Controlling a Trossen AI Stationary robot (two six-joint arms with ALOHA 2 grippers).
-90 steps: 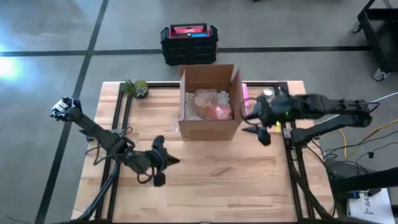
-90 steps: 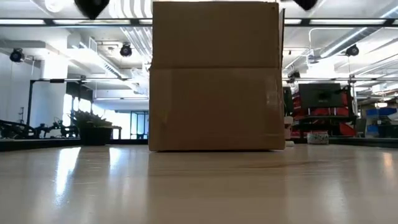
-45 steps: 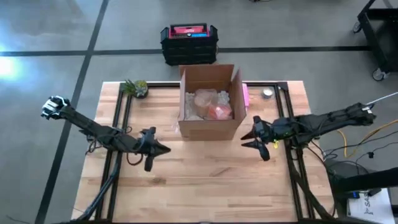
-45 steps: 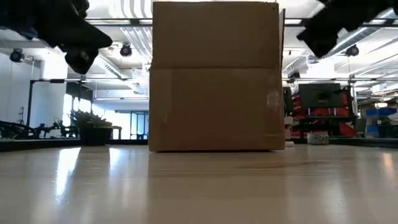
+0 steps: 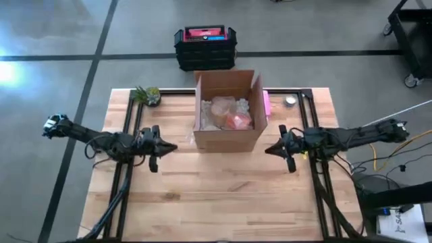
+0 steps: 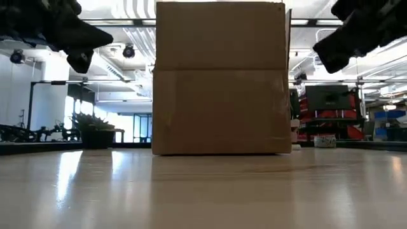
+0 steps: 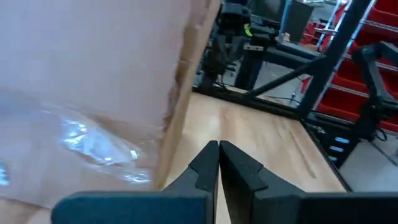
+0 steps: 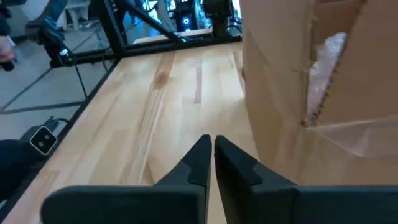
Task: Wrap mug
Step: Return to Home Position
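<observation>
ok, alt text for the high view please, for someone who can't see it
An open cardboard box stands at the back middle of a wooden table, holding a bubble-wrapped orange mug. The left gripper and right gripper flank it, one on each side, jaws shut and empty, clear of the box.

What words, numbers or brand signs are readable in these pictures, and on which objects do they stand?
No text can be read with certainty.
The red and blue label on top of the black plastic crate: print too small to read.
The white sheet at the high view's lower right corner: dark letters, blurred and cut off.
The brown cardboard box: no print on the faces shown, only clear tape.
</observation>
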